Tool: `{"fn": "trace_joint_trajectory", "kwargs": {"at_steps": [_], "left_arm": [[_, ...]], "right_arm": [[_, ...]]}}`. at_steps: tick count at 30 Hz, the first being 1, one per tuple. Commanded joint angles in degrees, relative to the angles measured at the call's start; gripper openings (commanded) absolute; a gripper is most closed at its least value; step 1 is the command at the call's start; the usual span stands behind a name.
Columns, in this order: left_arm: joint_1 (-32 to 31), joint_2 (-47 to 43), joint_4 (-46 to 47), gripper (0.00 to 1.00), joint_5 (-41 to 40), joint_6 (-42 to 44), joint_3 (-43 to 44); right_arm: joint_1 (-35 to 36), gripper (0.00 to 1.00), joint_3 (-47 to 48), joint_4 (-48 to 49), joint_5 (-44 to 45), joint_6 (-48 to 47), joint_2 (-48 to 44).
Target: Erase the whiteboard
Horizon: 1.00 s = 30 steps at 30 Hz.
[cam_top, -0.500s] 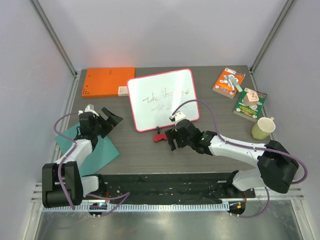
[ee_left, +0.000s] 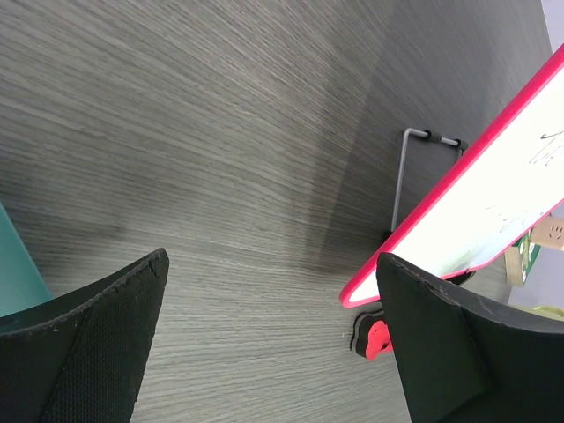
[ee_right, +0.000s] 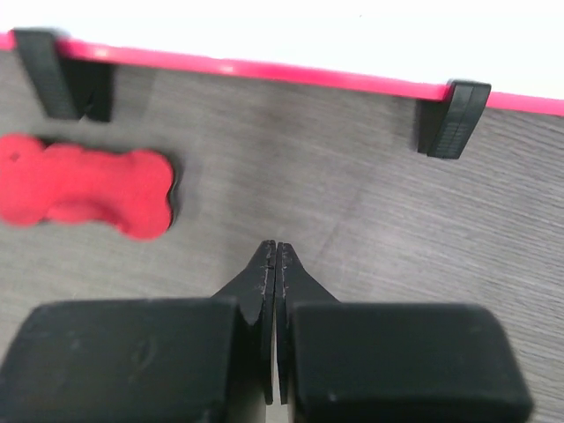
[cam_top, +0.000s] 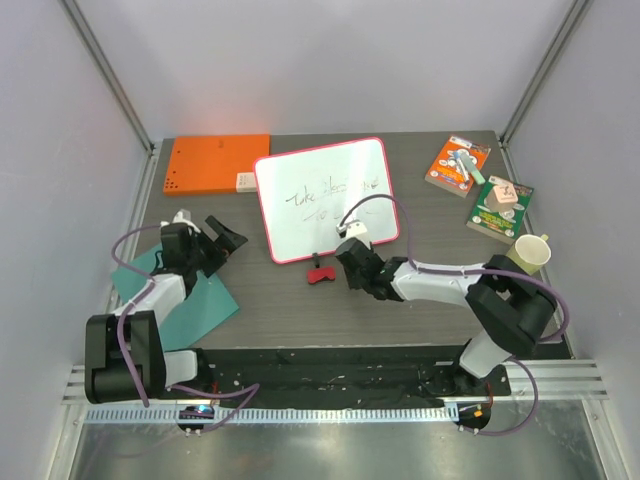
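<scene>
The white rectangular whiteboard [cam_top: 325,198] with a pink-red rim and faint dark handwriting stands tilted on a stand near the middle of the far edge of the dark wood-grain desk [cam_top: 430,230]. A red bone-shaped eraser [cam_top: 320,275] lies just in front of it. The right gripper [cam_top: 348,262], fingers pressed together on nothing, sits just beside the eraser. The left gripper [cam_top: 226,236] gapes wide near the left edge, by a teal sheet [cam_top: 195,300].

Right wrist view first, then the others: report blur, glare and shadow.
Right wrist: the red eraser is slightly soft, the whiteboard face blown out to plain white. Left wrist: sharp table grain, a dark shadow beneath the propped whiteboard. Top external: the orange board blooms along its far edge.
</scene>
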Motion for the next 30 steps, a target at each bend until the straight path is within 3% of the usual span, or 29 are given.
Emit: {"fn": "trace_joint_trajectory", "kwargs": {"at_steps": [1,8,18,21,25,30], "left_arm": [[0.06,0.48,1.34,1.0,1.74,0.15,2.03],[0.06,1.8,1.7,1.0,2.97,-0.03,2.55],[0.06,5.05,3.1,0.99,4.03,-0.56,2.64],[0.06,6.28,2.66,0.98,4.38,-0.21,3.34],[0.15,6.81,1.26,0.98,3.85,-0.03,4.05],[-0.03,6.9,0.91,0.98,3.76,0.06,4.22]], "right_arm": [[0.01,0.01,4.04,3.99,5.91,3.61,3.53],[0.36,0.01,9.41,4.62,-0.24,3.53,10.92],[4.57,0.01,4.4,10.33,-8.06,0.99,7.23],[6.69,0.01,5.8,7.1,-6.93,-0.95,8.11],[9.14,0.01,6.33,4.27,-11.66,-3.32,6.01],[9.94,0.02,5.64,-0.39,-0.62,-1.66,-0.48]]}}
